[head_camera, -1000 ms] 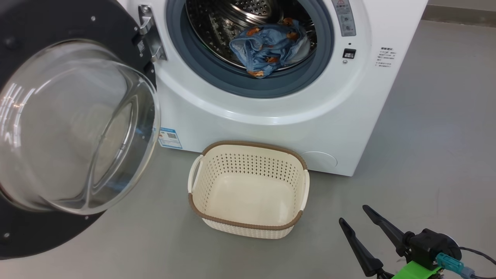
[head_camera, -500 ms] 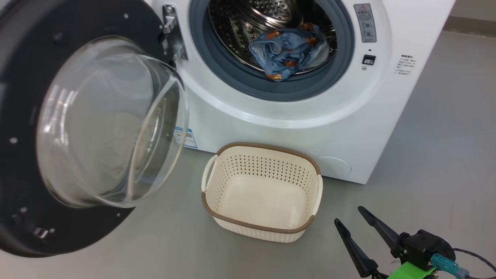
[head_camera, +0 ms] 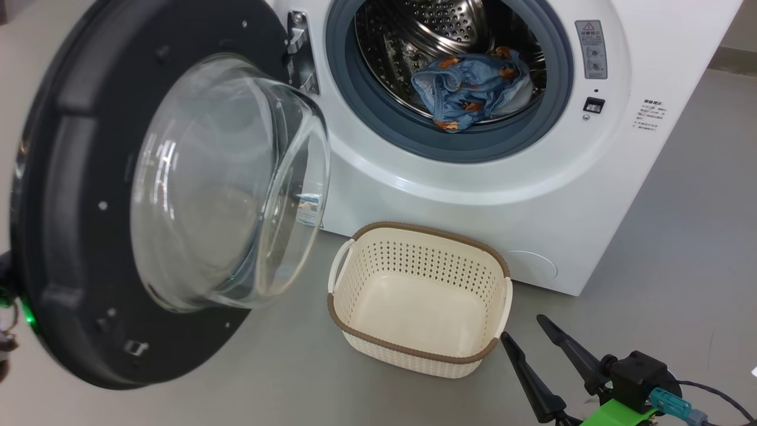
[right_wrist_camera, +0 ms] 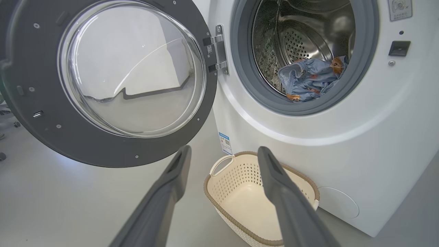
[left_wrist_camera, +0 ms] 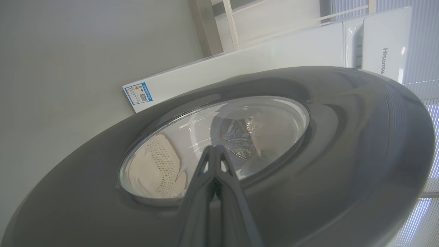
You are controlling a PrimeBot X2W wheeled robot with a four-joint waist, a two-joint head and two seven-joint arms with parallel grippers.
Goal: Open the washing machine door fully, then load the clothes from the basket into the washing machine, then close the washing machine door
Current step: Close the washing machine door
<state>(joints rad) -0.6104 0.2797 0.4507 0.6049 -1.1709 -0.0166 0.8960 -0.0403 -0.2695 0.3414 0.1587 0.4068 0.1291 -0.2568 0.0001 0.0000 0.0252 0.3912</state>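
Finds the door (head_camera: 65,207) swung out on its hinge (head_camera: 298,53) left of the drum (head_camera: 437,23), mouth of the washer (head_camera: 473,219) unobstructed, so counts the opening as done. Sees the basket (head_camera: 420,260) bare on the floor (head_camera: 680,248) just before the washer and the clothes (head_camera: 467,89), blue with orange print, heaped at the front of the drum inside the grey gasket (head_camera: 502,148); judges the loading finished too. Leaves only the closing. Places the left gripper (left_wrist_camera: 213,148), fingers pinched together on nothing, at the door's outer face by the glass (left_wrist_camera: 267,116), contact impossible to tell; looks set to push the door home. Has the right gripper (head_camera: 522,326) spread wide and empty, low beside the basket, apart from the door
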